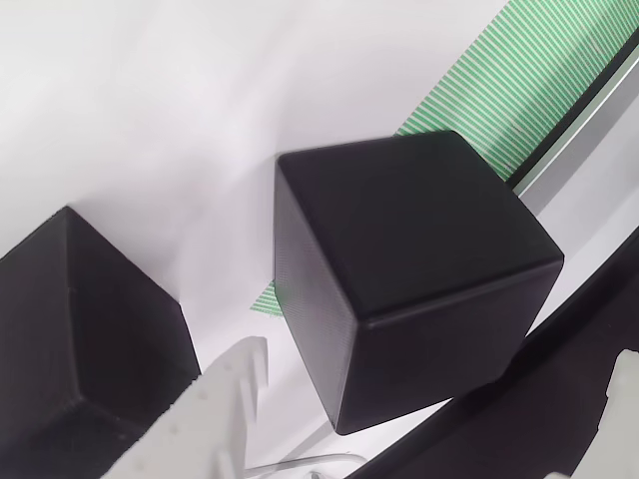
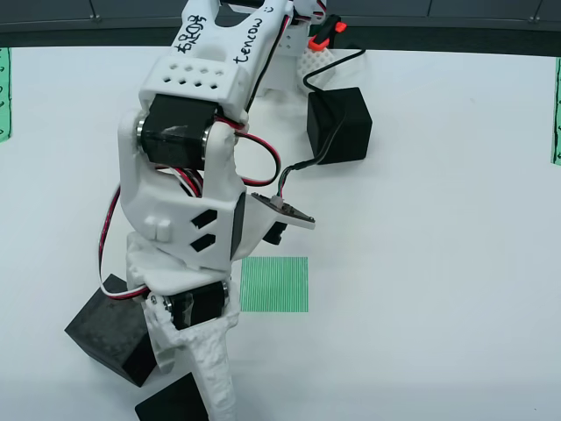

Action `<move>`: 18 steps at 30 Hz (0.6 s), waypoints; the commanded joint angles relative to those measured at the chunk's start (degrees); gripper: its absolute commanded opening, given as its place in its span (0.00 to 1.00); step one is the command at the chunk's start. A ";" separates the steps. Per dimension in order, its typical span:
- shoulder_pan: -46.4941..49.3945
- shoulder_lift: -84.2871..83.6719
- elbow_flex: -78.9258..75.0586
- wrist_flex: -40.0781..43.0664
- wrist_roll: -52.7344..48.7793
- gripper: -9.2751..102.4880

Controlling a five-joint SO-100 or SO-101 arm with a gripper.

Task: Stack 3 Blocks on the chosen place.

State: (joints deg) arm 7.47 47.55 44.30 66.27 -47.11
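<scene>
Item: white arm [image 2: 188, 175], bent low over white table [image 2: 438, 263]. Gripper [image 2: 188, 368] at bottom of overhead view, fingers either side of nothing visible; spread wide.

Blocks, 3, black:
- 1st [image 2: 114, 331], left of gripper, touching or just beside it.
- 2nd [image 2: 171, 403], at bottom edge, partly hidden.
- 3rd [image 2: 340, 124], near arm base, well apart.

Green striped square [image 2: 274, 283]: bare, right of gripper.

Wrist view: block [image 1: 409, 269] partly over striped patch [image 1: 519, 90]; second block [image 1: 80, 329] at left; white toothed finger [image 1: 215, 409] between.
</scene>
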 commanded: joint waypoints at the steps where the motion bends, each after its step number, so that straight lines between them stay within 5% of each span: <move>1: -0.53 -0.18 -3.43 0.88 0.62 0.47; 18: -1.41 -5.71 -11.07 3.87 2.46 0.47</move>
State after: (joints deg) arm 6.68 41.57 36.83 69.61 -45.09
